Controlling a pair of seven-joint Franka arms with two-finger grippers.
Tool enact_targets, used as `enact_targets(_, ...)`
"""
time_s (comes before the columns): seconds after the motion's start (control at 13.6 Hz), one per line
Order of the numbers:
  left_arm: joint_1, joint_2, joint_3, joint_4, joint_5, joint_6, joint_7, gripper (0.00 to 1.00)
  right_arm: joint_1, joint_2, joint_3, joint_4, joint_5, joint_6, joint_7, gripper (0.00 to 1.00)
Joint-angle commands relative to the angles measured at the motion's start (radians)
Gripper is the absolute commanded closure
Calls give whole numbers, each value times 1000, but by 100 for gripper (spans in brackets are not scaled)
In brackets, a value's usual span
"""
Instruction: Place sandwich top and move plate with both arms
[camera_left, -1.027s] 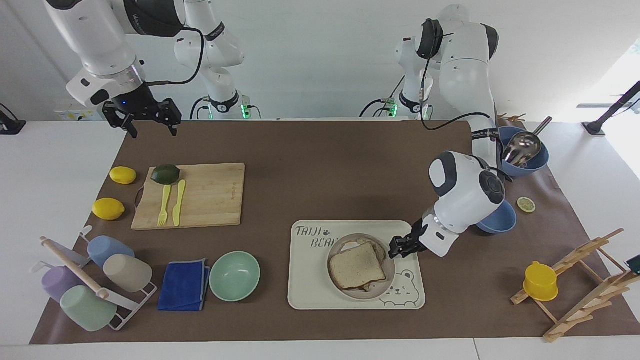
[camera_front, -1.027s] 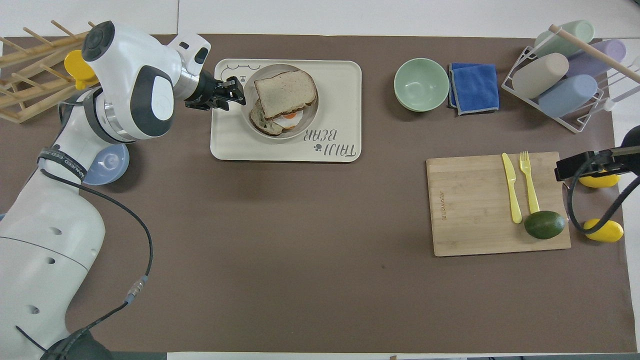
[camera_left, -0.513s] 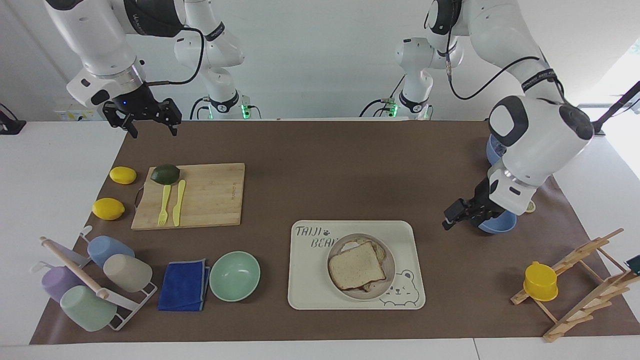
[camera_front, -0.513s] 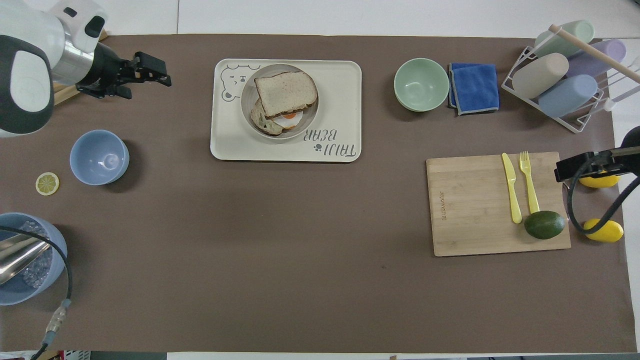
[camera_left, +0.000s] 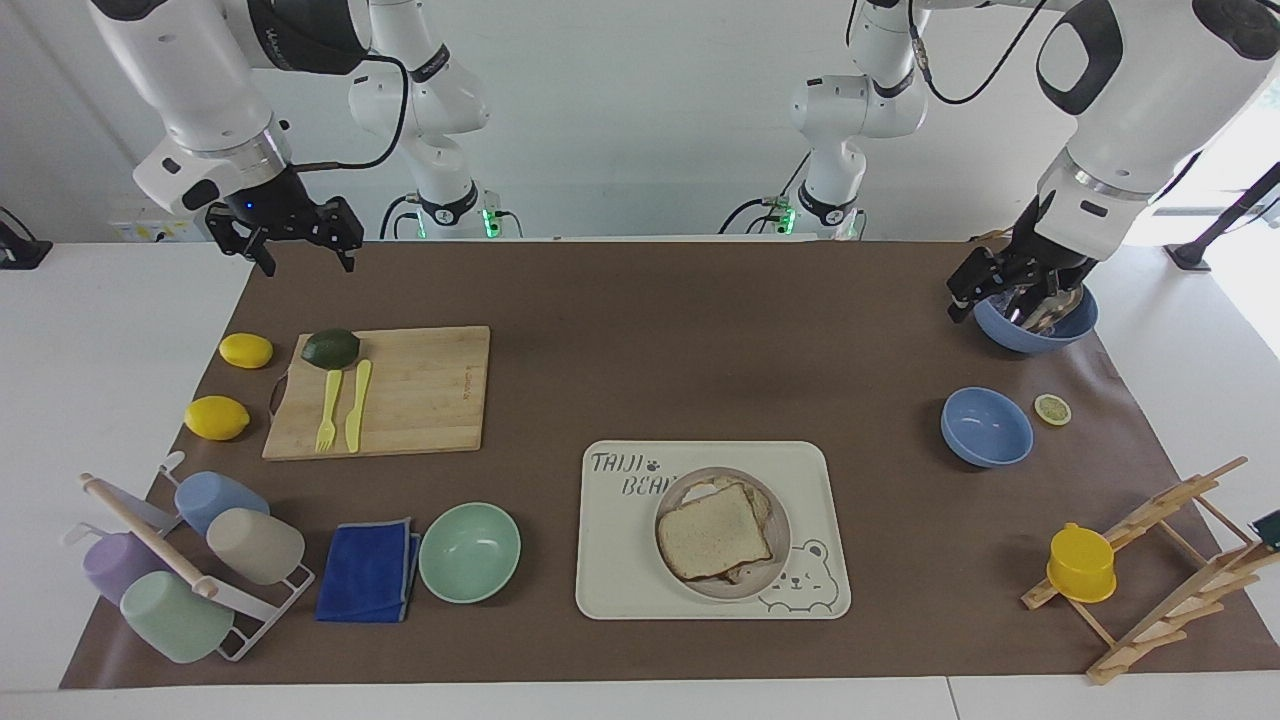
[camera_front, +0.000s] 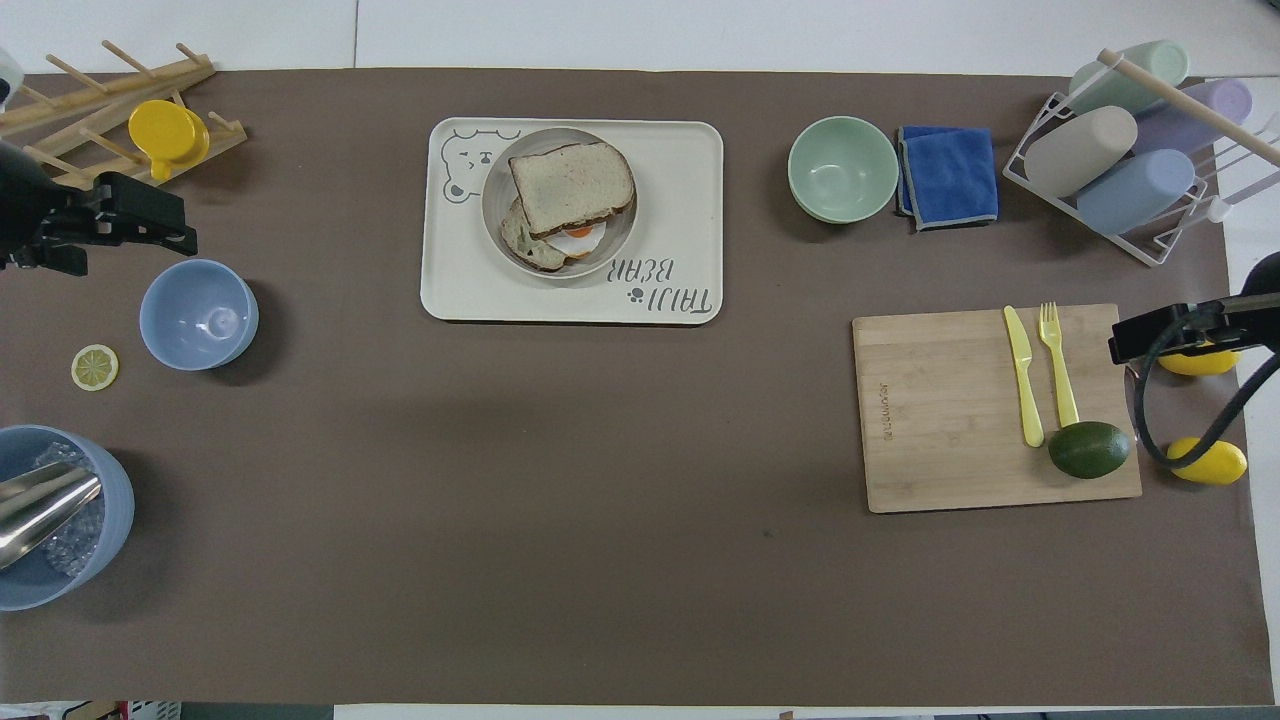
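Observation:
The sandwich top (camera_left: 713, 532) lies flat on the egg-topped toast in the plate (camera_left: 783, 548), which stands on the cream bear tray (camera_left: 620, 540). In the overhead view the sandwich top (camera_front: 572, 185) covers most of the toast, and egg shows at the plate's (camera_front: 622, 238) near side. My left gripper (camera_left: 1000, 300) is open and empty, up in the air near the light blue bowl, well away from the plate. It shows at the overhead view's edge (camera_front: 170, 225). My right gripper (camera_left: 303, 262) is open and empty, waiting over the mat by the cutting board (camera_left: 400, 390).
A light blue bowl (camera_left: 987, 427) and a lemon slice (camera_left: 1052, 409) lie toward the left arm's end. A mint-green bowl (camera_left: 469, 551) and a blue cloth (camera_left: 368, 570) sit beside the tray. A cup rack (camera_left: 190, 560), lemons (camera_left: 216, 417) and a wooden rack with a yellow cup (camera_left: 1081, 563) stand at the ends.
My left gripper has drawn back from the plate's rim, risen and swung to its own end of the table, near the light blue bowl. The sandwich top, plate and right arm have not moved.

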Motion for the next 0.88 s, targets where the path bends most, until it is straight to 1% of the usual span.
enact_targets(0.0,-10,-125,-6,-211,55,47,13,0,-4,-11,3,-2,31,-17,10,0)
enact_targets(0.22,6,-178,-30,-334,55,119,37,0,-2,-11,3,-2,30,-17,10,0)
enact_targets(0.29,10,-173,-32,-342,55,132,50,0,-2,-11,3,-2,31,-17,10,0)
enact_targets(0.37,13,-167,-33,-333,55,126,51,0,-2,-11,3,-2,31,-19,10,0)
enact_targets(0.44,39,-157,-39,-302,54,102,51,0,-2,-11,3,-2,31,-19,10,0)
enact_targets(0.59,94,-117,-81,-203,54,28,59,0,-2,-11,3,-2,31,-19,10,0)
enact_targets(0.66,95,-111,-79,-190,54,25,70,0,-4,-11,3,-2,31,-19,10,0)
enact_targets(0.81,90,-113,-81,-199,54,34,71,0,-2,-11,3,-2,31,-19,10,0)
